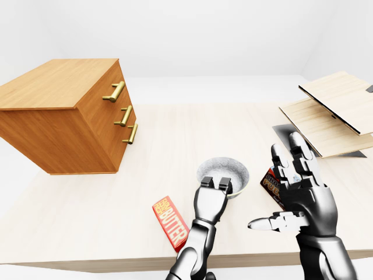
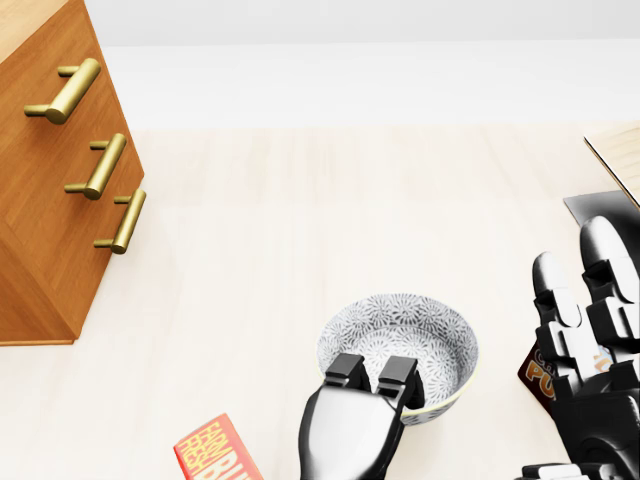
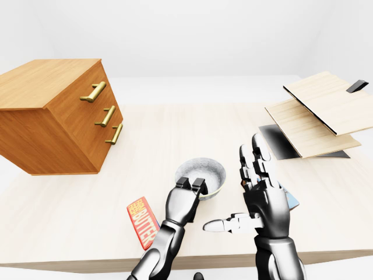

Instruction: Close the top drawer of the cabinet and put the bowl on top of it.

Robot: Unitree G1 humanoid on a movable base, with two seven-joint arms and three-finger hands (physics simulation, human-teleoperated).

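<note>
The patterned grey bowl (image 2: 425, 335) stands on the pale table, low in the head view. My left hand (image 2: 372, 380) reaches in from below, its fingers (image 2: 345, 370) curled down over the bowl's near rim; the thumb is hidden. My right hand (image 1: 284, 192) hovers open to the right of the bowl, fingers spread and apart from it. The wooden cabinet (image 1: 58, 116) stands at the upper left with three brass handles. Its top drawer handle (image 1: 115, 92) lines up with the two below, and the drawer fronts look flush.
A red butter box (image 1: 170, 219) lies left of my left forearm near the table's bottom edge. A dark snack box (image 1: 271, 182) lies partly behind my right hand. Tilted wooden boards (image 1: 329, 111) on a dark sheet occupy the right.
</note>
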